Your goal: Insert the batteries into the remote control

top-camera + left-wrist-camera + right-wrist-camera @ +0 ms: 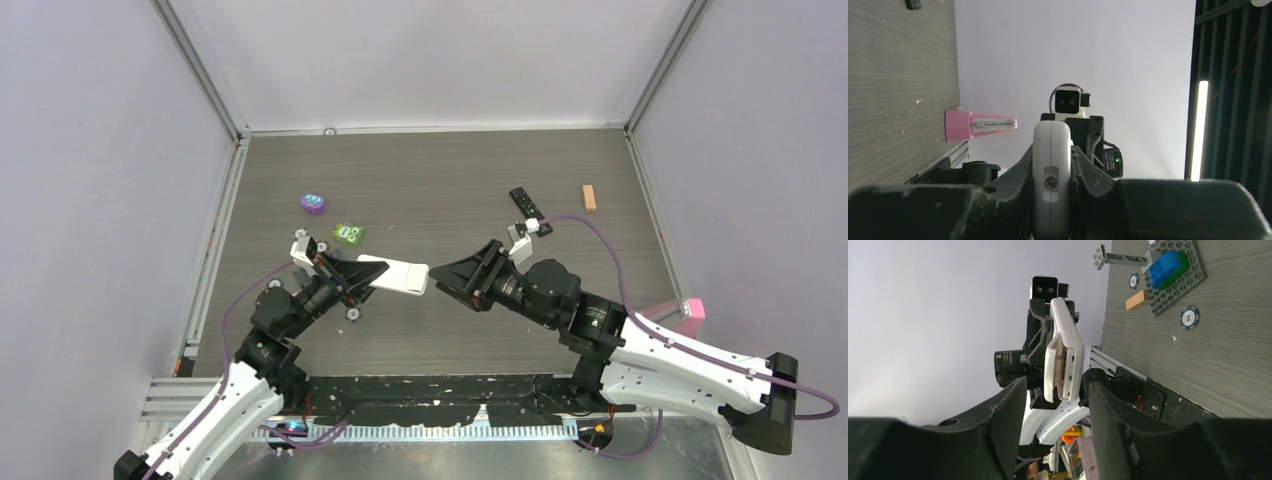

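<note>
While my left end effector (374,279) clamped the white remote (404,276), its long axis aimed at my parted right end effector (445,275).

white remote (405,277) | held level above table (left end effector (373,281)) | back cover (1055,360) ajar

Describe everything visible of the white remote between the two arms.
The white remote is a slim plastic bar with rounded ends, held off the table, clamped at one end by the left gripper. Its back cover stands ajar at the other end, which sits just in front of the right gripper's open jaws, apparently untouched.
</note>
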Controlling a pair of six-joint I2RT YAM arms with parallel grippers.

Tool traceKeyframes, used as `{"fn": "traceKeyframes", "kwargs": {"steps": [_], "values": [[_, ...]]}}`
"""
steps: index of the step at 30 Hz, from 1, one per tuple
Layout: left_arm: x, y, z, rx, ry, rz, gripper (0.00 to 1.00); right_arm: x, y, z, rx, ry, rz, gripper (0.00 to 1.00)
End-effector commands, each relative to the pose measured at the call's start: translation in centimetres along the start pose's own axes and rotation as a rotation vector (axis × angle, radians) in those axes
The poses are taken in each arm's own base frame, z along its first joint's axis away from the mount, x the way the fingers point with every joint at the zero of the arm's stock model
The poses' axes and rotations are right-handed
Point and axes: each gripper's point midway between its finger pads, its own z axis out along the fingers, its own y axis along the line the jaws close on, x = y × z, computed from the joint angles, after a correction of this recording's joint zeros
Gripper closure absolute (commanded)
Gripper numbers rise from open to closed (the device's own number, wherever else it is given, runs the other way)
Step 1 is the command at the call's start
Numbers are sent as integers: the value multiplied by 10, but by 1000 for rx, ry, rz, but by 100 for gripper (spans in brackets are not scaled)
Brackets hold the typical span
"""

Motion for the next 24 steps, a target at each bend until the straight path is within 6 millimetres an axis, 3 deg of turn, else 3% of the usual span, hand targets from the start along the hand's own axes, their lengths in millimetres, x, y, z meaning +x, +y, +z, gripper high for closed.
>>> {"fn": "traceKeyframes", "kwargs": {"steps": [1,7,13,24], "values": [[2,-29,-1,69,-4,56,100,-10,24,-8,-47,-32,-56,38],[2,-28,-1,66,-4,68,100,-6,21,5,-8,-8,-150,20],[3,-31,0,74,6,69,100,0,14,21,15,18,-157,20],[0,-31,0,91,-8,48,100,10,11,24,-28,57,-107,53]]}}
